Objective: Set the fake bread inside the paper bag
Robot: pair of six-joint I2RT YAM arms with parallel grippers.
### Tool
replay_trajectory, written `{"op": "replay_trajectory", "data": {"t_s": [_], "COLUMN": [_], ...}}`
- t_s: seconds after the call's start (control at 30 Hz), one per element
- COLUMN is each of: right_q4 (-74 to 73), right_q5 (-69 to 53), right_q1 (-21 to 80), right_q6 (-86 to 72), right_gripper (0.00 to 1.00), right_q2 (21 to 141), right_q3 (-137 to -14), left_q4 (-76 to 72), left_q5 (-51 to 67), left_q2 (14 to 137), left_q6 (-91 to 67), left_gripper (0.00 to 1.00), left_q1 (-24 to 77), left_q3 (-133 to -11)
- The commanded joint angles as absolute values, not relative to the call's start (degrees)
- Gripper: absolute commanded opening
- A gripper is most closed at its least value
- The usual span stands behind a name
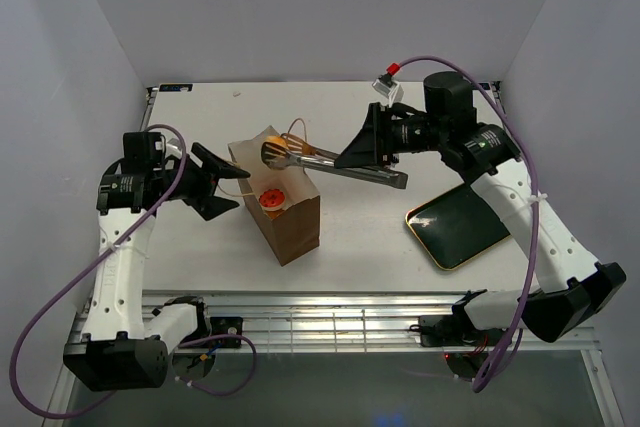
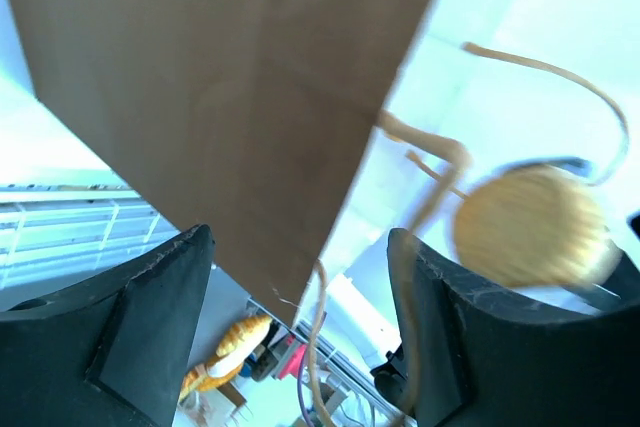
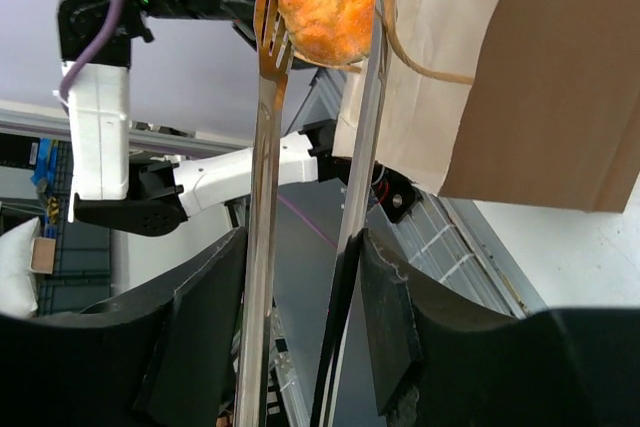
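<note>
**Over the paper bag [image 1: 290,222], a golden bun [image 1: 274,151] in the tongs [image 1: 340,165]**

On the white table [image 1: 200,107], the brown bag stands upright near the middle with its top open. A red-frosted ring donut [image 1: 270,199] lies inside it, seen through the mouth from the top camera.

The right gripper [image 3: 300,257] has its fingers pressed against both arms of the metal tongs. The tong tips pinch the round bun from either side. The bun hangs at the far rim of the bag's open top, right beside a loop of cord handle [image 2: 540,72]. From these views I cannot tell whether it is above the opening or just behind the rim.

The left gripper [image 2: 300,242] sits at the bag's left side with its jaws spread wide. The bag's wall and corner edge run between its fingers [image 2: 150,337], which do not clamp the paper.

A dark green gold-rimmed tray [image 1: 458,227] lies flat on the table well to the right of the bag.
</note>
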State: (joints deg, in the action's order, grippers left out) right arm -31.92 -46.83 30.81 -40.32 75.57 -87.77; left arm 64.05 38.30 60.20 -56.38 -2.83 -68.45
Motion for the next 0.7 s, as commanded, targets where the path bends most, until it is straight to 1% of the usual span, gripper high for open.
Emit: {"op": "replay_trajectory", "data": {"t_s": [0.0, 0.4, 0.67], "right_q4": [-33.13, -33.14, -32.17], "right_q5": [-46.14, -45.88, -45.00], "right_q1": [31.20, 32.08, 33.05], "right_q6": [-38.15, -37.88, -38.50], "right_gripper": [0.54, 0.56, 0.58], "right_q2": [73.65, 72.86, 71.90], "right_q3": [-87.28, -86.04, -84.47], "left_q4": [62.05, 61.70, 62.14], "left_q5": [38.15, 38.41, 38.41], "left_q2": [59.33, 55.02, 54.41], "left_q6": [-55.37, -56.69, -55.72], "left_gripper": [0.81, 0.84, 0.88], "left_q1": [-3.08, -3.08, -3.08], "left_q3": [-72.07, -70.14, -72.51]}}
